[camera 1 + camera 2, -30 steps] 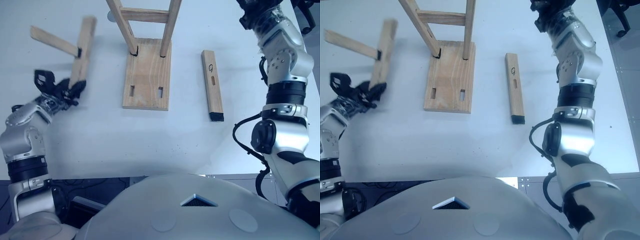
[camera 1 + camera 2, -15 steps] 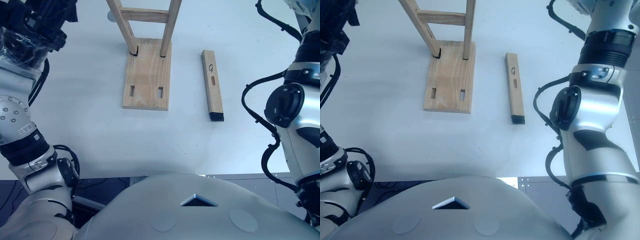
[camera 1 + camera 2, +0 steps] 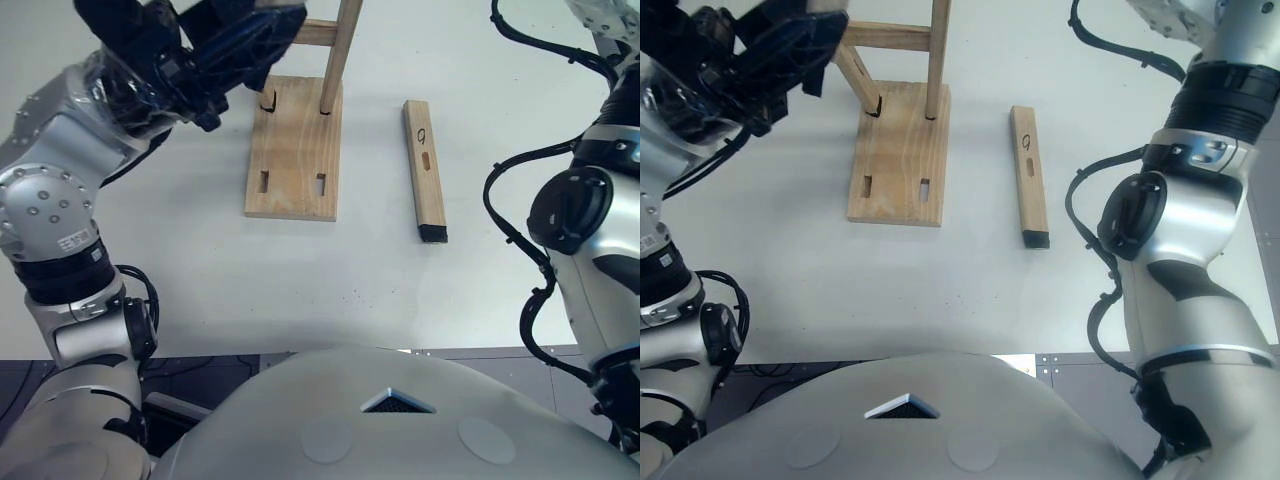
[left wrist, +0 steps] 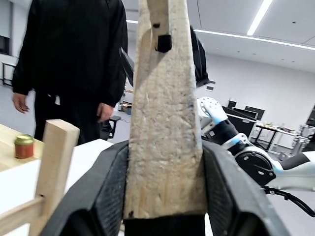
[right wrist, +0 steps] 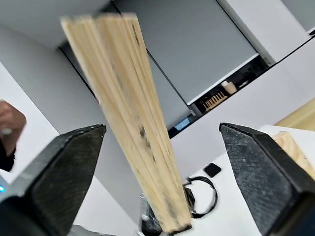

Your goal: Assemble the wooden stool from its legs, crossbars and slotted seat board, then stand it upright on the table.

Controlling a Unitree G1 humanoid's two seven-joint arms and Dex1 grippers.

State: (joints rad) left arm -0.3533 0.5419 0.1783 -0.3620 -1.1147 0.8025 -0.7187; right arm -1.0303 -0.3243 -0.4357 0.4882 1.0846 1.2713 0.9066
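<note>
While clamping one leg piece [image 4: 165, 73], left gripper [image 4: 165, 147] raised just beside one upright two-leg frame [image 3: 336, 70] slotted into one flat seat board [image 3: 293, 150]. Beyond the board from that hand, one loose leg [image 3: 424, 170], long axis pointing away. Right gripper [image 5: 162, 130] spread wide around one stick [image 5: 133, 113], untouched.

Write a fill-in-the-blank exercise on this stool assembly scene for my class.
The seat board has ___ empty slots at its near end.
The loose leg lies on the table to the board's ___.
The left gripper has its jaws ___ on a wooden leg.
Missing words: two; right; shut.
</note>
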